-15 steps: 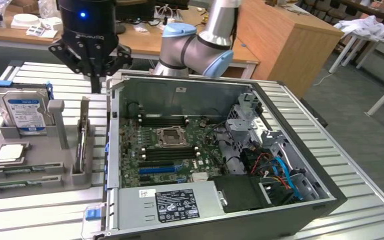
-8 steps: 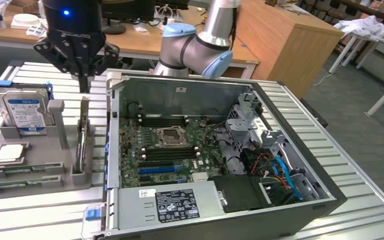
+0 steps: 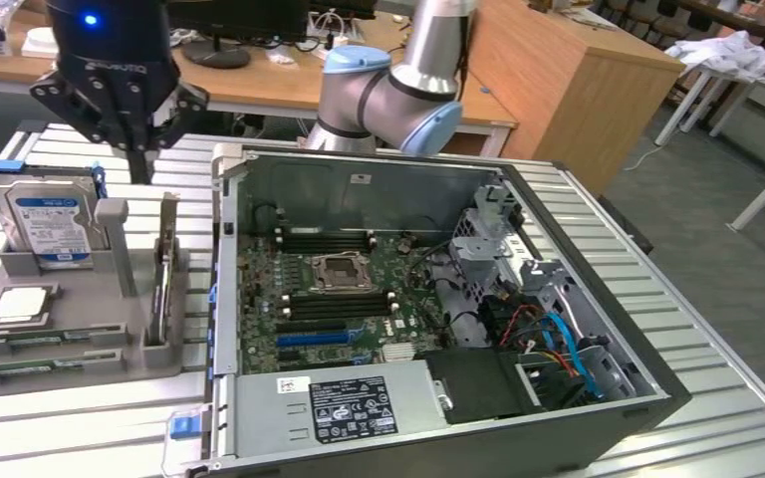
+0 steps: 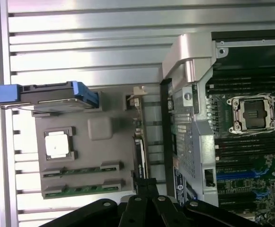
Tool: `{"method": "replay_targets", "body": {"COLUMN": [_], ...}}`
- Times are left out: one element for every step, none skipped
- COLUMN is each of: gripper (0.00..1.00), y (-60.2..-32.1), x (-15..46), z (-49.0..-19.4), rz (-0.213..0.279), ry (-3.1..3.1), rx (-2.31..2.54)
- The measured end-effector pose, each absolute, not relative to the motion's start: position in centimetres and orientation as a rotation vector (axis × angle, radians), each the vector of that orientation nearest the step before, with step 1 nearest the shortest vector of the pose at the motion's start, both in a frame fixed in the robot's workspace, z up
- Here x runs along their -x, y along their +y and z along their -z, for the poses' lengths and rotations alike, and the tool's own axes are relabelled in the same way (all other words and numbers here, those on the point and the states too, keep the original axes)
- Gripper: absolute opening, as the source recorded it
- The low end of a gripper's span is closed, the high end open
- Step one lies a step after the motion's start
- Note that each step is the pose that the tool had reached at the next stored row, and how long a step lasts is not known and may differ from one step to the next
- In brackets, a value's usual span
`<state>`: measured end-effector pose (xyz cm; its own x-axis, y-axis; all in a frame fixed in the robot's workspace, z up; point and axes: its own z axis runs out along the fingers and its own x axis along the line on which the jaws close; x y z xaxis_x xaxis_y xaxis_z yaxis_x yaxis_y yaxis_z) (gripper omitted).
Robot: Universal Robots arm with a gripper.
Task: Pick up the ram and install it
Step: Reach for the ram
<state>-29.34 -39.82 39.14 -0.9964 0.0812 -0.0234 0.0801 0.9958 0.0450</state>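
Exterior, gripper (image 3: 139,167): fingers pressed together, empty, hanging above the far end of the grey holder (image 3: 104,341).
Exterior, ram (image 3: 160,294): on edge in the holder's slot, beside the open computer case (image 3: 356,154).
Wrist, gripper (image 4: 144,184): fingertips closed, in line with the expansion card.
Wrist, ram: upright, untouched.

thing: ram (image 4: 140,158) | look: long thin stick, dark chips in a row | pose: standing on its long edge | place: in the narrow slot along one side of the grey holder (image 4: 99,142)
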Motion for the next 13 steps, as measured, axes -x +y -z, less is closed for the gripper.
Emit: {"method": "replay_targets", "body": {"gripper": [0.11,0.11,0.11,0.11,0.11,0.11,0.11,0.11,0.11,0.11,0.11,0.11,0.11], "y": [-39.8,-39.8,-39.8,-39.8,-39.8,-39.8,-39.8,-39.8,-39.8,-39.8,-39.8,-39.8,-39.8], "x": [29.7,30.1,30.4,30.8,31.1,31.5,31.8,32.1,32.4,32.7,33.0,33.3,33.6], "z": [-39.1,-39.1,-39.1,-39.1,-39.1,-39.1,-39.1,-39.1,-39.1,-39.1,-39.1,-39.0,-39.0], "rz": [-0.069,-0.069,-0.069,-0.069,-0.069,-0.069,-0.069,-0.069,-0.069,-0.069,-0.069,-0.069,-0.069], "ry": [3.113,3.113,3.113,3.113,3.113,3.113,3.113,3.113,3.113,3.113,3.113,3.113,3.113], "rx": [-0.126,-0.127,-0.127,-0.128,-0.128,-0.128,-0.129,-0.129,-0.13,-0.13,-0.13,-0.131,-0.131]}}
